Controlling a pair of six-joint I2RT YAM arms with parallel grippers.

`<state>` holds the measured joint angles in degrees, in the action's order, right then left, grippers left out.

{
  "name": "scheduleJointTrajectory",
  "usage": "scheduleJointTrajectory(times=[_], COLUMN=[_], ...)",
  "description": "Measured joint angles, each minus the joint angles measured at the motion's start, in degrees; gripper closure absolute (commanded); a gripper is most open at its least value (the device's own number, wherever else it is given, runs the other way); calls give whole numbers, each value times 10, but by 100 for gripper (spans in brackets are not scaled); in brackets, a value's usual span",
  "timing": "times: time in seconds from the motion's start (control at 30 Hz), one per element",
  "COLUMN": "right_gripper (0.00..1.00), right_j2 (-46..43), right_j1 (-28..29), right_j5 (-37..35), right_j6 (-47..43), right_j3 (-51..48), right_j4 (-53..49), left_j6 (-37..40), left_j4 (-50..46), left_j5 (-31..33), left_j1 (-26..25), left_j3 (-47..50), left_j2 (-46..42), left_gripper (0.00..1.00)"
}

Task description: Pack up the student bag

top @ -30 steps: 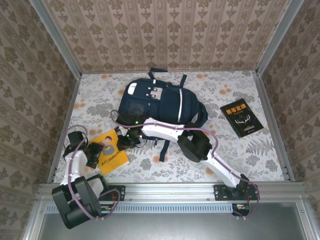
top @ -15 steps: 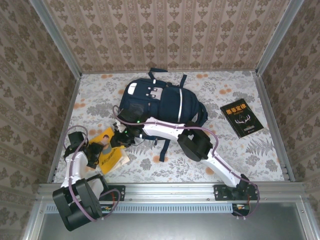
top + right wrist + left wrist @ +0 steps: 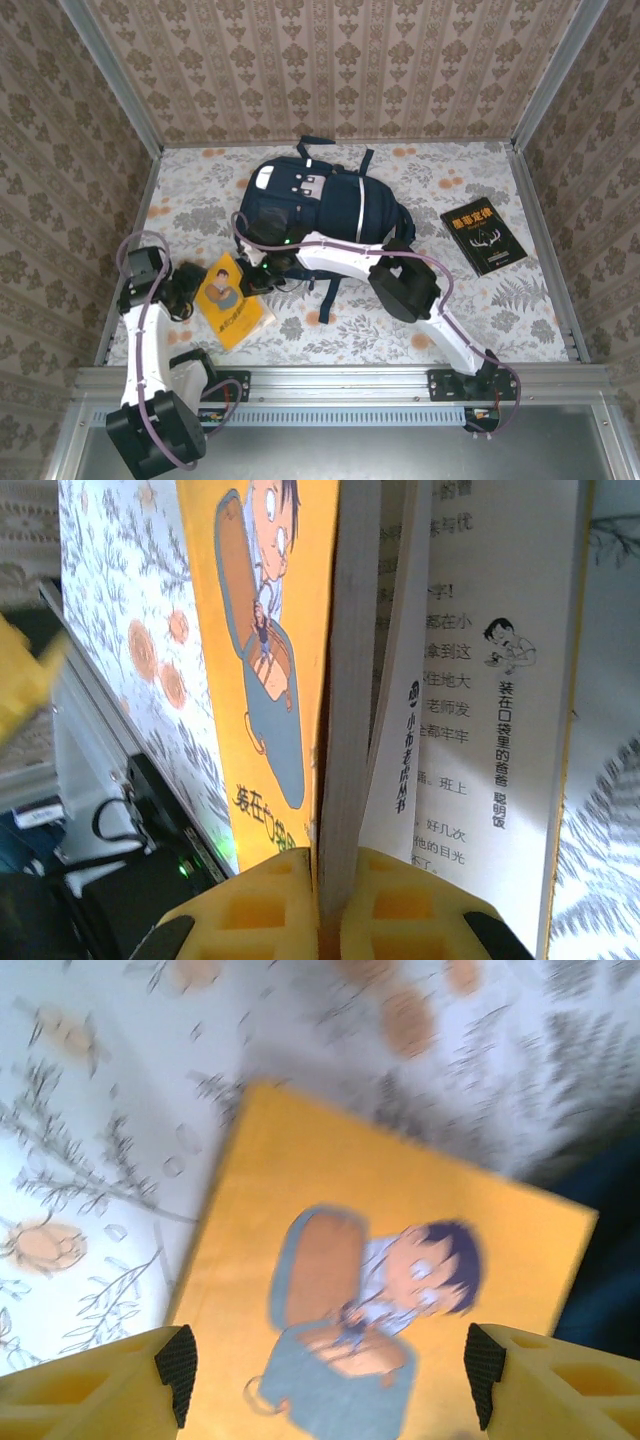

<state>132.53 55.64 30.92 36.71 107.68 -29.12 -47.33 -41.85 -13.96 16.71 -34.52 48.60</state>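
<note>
Near-left of the far-centre student bag (image 3: 320,205), the right gripper (image 3: 327,872) pinches the yellow book (image 3: 232,303) by its pages (left gripper (image 3: 325,1380) spread above it); best lift slowly, so the covers don't splay.

3 walls (image 3: 340,70) stand around the counter (image 3: 500,320). They have tan wallpaper with brown leafy shapes in rows. A white cloth (image 3: 190,190) with grey leaves and orange flowers covers the counter. Grey metal posts (image 3: 110,75) stand in the corners. A metal rail (image 3: 350,378) runs along the near edge.
</note>
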Motion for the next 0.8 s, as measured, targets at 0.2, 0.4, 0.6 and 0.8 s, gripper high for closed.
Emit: scheduleJointTrajectory(times=[0.2, 0.4, 0.6, 0.8], right_gripper=[100, 100, 100, 100], right_j2=[-91, -187, -294, -397], right_j1=[1, -3, -15, -72], right_j5=[-45, -73, -87, -67], right_j6=[-79, -129, -158, -125], right_j3=[-102, -199, -302, -386], right_j4=[-16, -8, 25, 75], left_j6=[3, 5, 8, 31], left_j4=[-46, -58, -30, 11], left_j5=[38, 52, 25, -13], left_j1=[-8, -34, -73, -143], left_j3=[-42, -66, -63, -70], left_j2=[-15, -16, -14, 9], left_gripper=[25, 25, 25, 25])
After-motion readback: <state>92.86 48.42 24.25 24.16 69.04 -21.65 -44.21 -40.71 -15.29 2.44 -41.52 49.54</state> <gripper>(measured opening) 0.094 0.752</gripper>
